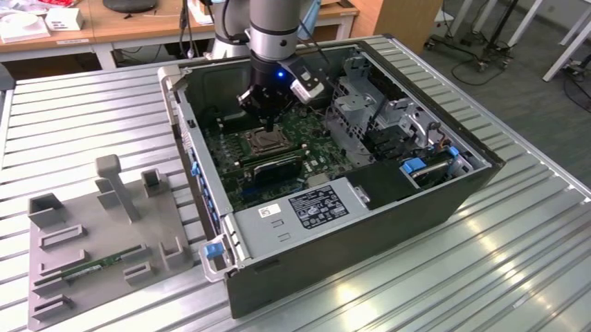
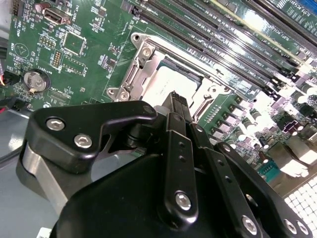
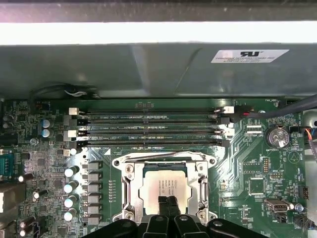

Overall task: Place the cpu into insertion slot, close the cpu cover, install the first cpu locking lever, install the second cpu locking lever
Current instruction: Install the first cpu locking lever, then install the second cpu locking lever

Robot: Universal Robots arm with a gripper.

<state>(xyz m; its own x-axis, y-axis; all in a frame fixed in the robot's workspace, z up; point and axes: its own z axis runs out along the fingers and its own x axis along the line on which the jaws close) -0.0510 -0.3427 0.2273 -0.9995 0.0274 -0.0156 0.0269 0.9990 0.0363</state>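
Exterior view: arm reaches down into the open computer case [image 1: 369,207] on the ribbed metal table [image 1: 517,277]. Gripper [image 1: 268,126] hangs right over the insertion slot [image 1: 262,142], which sits at about 10 o'clock from the case's middle, on the green board [image 1: 314,138]. A grey fixture tray [image 1: 102,228] lies well apart, toward 8 o'clock of the case.

First wrist view: the cpu [image 3: 165,187] lies flat in the slot [image 3: 130,208], silvery top up. The cpu cover [image 3: 163,161] is down around it, its frame bordering the chip on the sides that show. Gripper's fingertips [image 3: 167,204] are pressed together with no gap, holding nothing, tips over the chip's edge; cannot tell whether they touch it. The fingers hide that edge of the chip and frame. Memory slots [image 3: 153,126] run beside the cover toward 12 o'clock.

Second wrist view: the gripper body [image 2: 168,198] blocks much of the socket; part of the chip [image 2: 173,84] and the frame's corner [image 2: 143,54] clear it. Locking levers hard to make out; cannot tell if latched.
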